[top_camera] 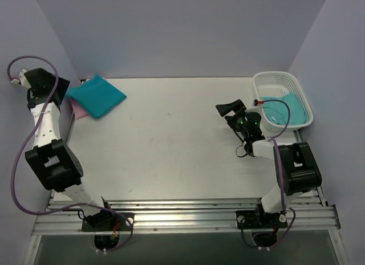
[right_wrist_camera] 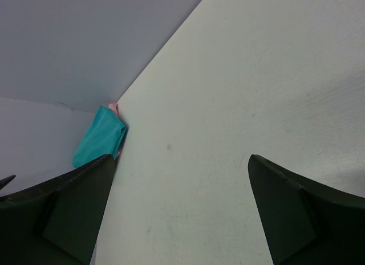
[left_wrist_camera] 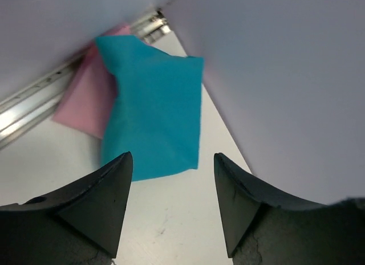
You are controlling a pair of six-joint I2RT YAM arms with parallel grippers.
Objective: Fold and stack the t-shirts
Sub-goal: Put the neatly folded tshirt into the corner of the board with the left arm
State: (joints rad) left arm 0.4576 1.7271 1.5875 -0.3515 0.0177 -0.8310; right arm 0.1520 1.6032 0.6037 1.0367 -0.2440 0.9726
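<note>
the folded teal shirt (top_camera: 97,96) lies on the pink shirt (top_camera: 78,109) in the far left corner of the surface (top_camera: 182,145); a second teal shirt (top_camera: 283,108) sits in the basket (top_camera: 268,80). left pincer (left_wrist_camera: 171,162) and right pincer (right_wrist_camera: 179,159) gape wide, empty. soft, limp cloth: pinch a hem edge.

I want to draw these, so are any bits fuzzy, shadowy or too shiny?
Top external view: soft, even light, sharp, only faint shadows on the table. Left wrist view: the teal t-shirt is slightly blurred, the metal rail glints, the left end effector's fingers are dark with little detail. Right wrist view: the right end effector's fingers loom big and dark; no glare.
</note>
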